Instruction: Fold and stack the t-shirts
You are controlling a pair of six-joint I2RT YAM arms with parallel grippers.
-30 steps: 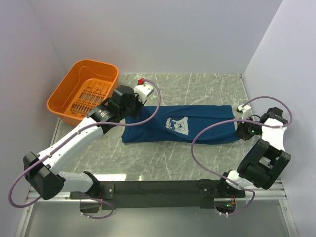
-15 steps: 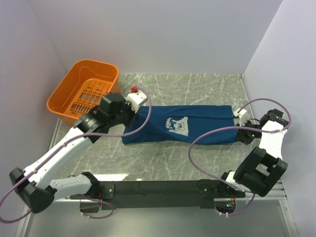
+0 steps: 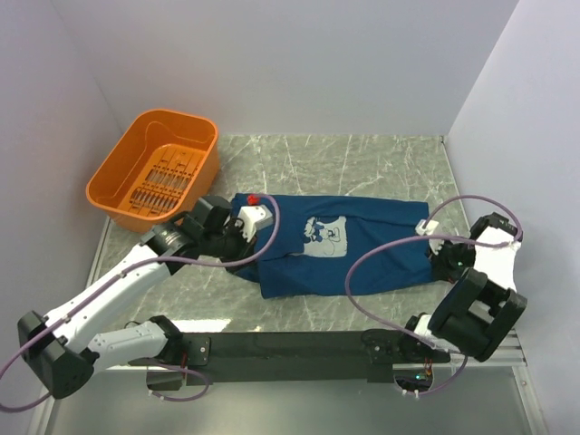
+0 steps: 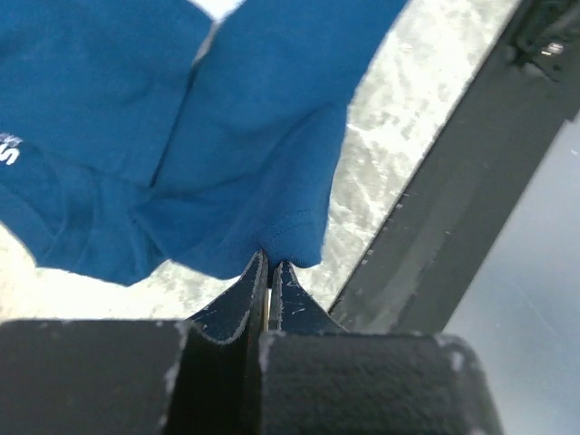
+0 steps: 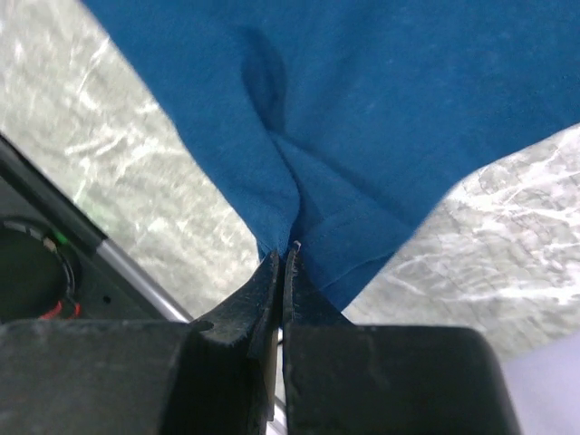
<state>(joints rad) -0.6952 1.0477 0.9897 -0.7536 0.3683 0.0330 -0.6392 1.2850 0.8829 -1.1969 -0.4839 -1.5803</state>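
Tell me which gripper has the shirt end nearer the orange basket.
The left gripper, shut on the t-shirt edge at the end toward the orange basket; the right gripper pinches the opposite end, far from it.

Plain pale lilac walls (image 3: 299, 63) on three sides, grey marbled tabletop (image 3: 362, 163), perhaps stone, soft even light.

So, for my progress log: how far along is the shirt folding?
Done: the t-shirt lies as a long band on the table, print up. In hand: left pincer and right pincer are each shut on an edge at opposite ends. To do: the crosswise folds and stacking; no folded pile shows.
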